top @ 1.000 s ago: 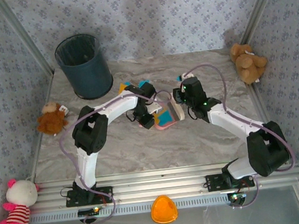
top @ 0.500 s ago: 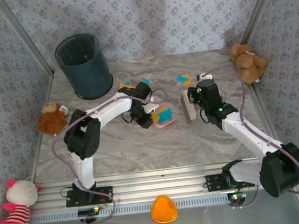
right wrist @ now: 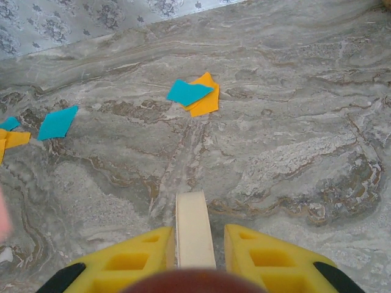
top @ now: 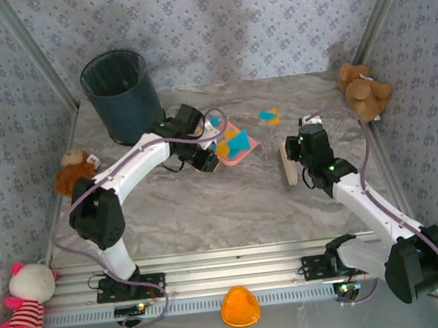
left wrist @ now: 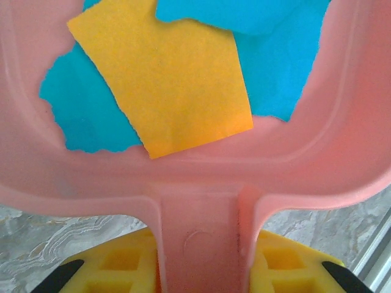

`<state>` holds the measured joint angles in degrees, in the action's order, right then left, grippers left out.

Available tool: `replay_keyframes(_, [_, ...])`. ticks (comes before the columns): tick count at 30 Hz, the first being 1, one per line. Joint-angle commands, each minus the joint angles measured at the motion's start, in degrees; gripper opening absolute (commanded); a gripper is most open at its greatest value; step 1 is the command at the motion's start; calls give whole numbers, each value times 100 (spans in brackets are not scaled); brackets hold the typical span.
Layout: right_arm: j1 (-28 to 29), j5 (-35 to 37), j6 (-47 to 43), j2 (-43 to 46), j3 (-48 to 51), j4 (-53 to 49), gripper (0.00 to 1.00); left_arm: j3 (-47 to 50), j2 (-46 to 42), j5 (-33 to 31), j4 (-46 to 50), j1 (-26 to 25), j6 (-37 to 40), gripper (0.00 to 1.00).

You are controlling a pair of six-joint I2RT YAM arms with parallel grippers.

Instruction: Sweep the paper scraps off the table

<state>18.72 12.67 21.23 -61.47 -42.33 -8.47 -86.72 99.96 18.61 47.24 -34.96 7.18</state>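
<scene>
Your left tool (left wrist: 204, 271) was clamped on the handle of the pink dustpan (left wrist: 342, 152), which carried several paper scraps (left wrist: 165, 79). Your right tool (right wrist: 194, 259) pinched the cream brush (right wrist: 193, 226). More scraps lay loose on the tabletop (right wrist: 293, 152) ahead of it. They looked feather-light and flimsy, so I'd push them with the brush rather than pinch them.

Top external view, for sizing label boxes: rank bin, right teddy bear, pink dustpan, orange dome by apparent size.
1. bin
2. right teddy bear
3. pink dustpan and orange dome: look about alike
</scene>
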Motion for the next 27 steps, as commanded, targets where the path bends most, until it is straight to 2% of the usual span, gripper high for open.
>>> replay_keyframes(1, [-29, 8, 47, 153, 10, 28, 0, -161, -398, 275, -22, 130, -276, 0])
replay_keyframes(15, [-53, -87, 25, 182, -14, 31, 0, -864, -801, 1384, 380, 1147, -942, 0])
replay_keyframes(27, [-97, -177, 91, 197, -13, 17, 0, -1446, -795, 1624, 470, 1861, -1401, 0])
